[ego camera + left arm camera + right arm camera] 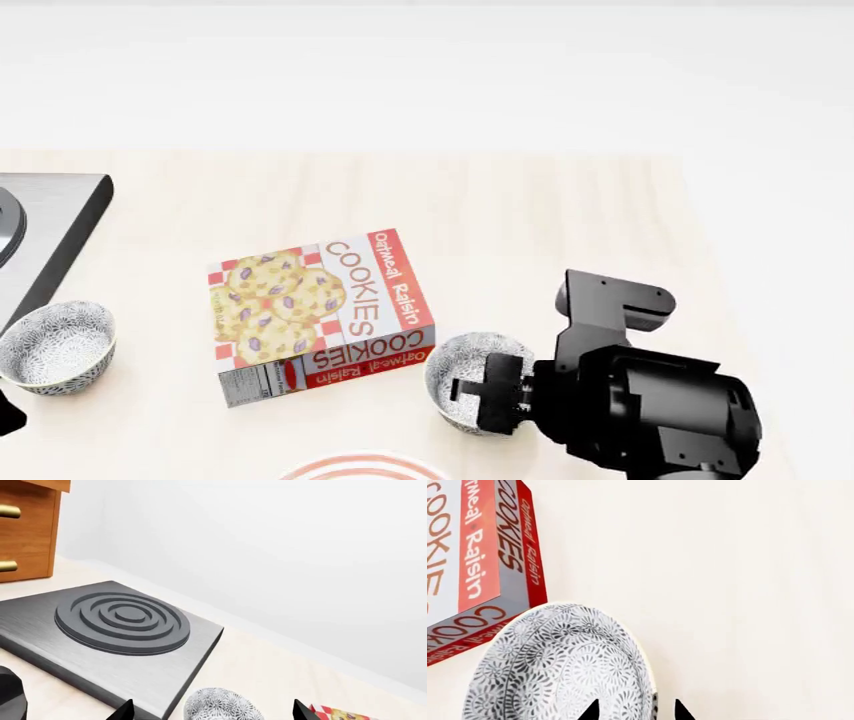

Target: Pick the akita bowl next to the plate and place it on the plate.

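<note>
Two patterned bowls in sight: akita bowl [470,388] just above the plate [360,467], touching the cookie box [320,315]. Right fingers [589,712] spread astride its near rim, unclosed. Second bowl [56,345] nearer the spread left fingers [123,712]. Pale counter [534,230], stove [127,630], white wall.

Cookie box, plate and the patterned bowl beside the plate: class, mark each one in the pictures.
cookie box [320,315], head view, middle of the printed top face.
plate [363,468], head view, its red-ringed rim at the bottom edge.
akita bowl [470,378], head view, its pale inside.
</note>
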Robot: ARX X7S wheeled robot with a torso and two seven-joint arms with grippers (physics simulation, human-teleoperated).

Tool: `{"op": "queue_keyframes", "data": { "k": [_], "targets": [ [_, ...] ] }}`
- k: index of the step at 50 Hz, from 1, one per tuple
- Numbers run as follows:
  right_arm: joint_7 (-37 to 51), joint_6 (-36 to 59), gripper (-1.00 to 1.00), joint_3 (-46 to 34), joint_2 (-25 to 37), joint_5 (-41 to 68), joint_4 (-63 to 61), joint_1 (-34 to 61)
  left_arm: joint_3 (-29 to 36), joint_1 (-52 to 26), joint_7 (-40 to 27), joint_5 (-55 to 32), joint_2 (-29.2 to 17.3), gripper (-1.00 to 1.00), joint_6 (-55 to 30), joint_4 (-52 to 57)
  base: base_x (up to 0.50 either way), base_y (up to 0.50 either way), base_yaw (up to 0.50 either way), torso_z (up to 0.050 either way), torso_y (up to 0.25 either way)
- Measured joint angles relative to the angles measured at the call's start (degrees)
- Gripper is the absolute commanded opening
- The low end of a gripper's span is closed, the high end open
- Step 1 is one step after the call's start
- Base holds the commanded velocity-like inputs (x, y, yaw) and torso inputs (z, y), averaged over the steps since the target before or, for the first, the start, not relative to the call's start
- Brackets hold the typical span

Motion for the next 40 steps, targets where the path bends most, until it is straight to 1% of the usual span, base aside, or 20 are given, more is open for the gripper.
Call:
{"op": "queue_keyframes", "data": {
  "k": [11, 19, 28, 40],
  "targets": [
    [2.7, -0.5, -1.0, 0.5, 0.4, 0.1, -3.8, -1.5, 0.1, 0.1, -0.2, -0.2, -0.1, 1.0, 0.0, 0.1, 0.0, 0.0, 0.0, 0.0, 0.0],
    [4.8, 0.9, -1.0, 0.5, 1.1, 1.1, -10.2, -3.9, 0.2, 0.2, -0.4, -0.3, -0.2, 1.0, -0.1, 0.3, 0.0, 0.0, 0.0, 0.0, 0.0],
    [8.5, 5.3, -1.0, 0.8, 2.9, 2.2, -22.5, -7.9, 0.2, 0.4, -0.7, -0.5, -0.3, 1.0, -0.1, 0.6, 0.0, 0.0, 0.0, 0.0, 0.0],
    [14.5, 13.9, -1.0, 3.3, 5.4, 5.6, -40.4, -11.9, 0.4, 0.5, -0.9, -0.6, -0.3, 1.0, 0.0, 0.8, 0.0, 0.0, 0.0, 0.0, 0.001]
  ]
}}
